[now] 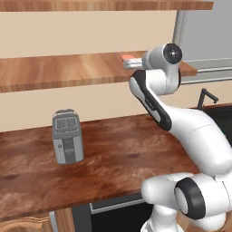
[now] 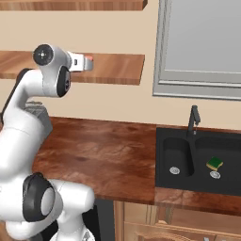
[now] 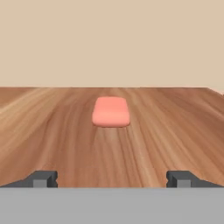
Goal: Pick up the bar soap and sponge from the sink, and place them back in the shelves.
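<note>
One smooth pink bar soap (image 3: 111, 112) with round corners lies flat on the brown wooden shelves (image 3: 57, 131), apart from the wide-open gripper (image 3: 112, 178) (holding nothing). Yellow-and-green sponge (image 2: 214, 164) sits in the black sink (image 2: 164, 174)

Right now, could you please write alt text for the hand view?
A salmon-pink bar soap lies flat on a brown wooden shelf, in front of a plain beige wall. The open end effector sits just in front of it, apart from it.
</note>
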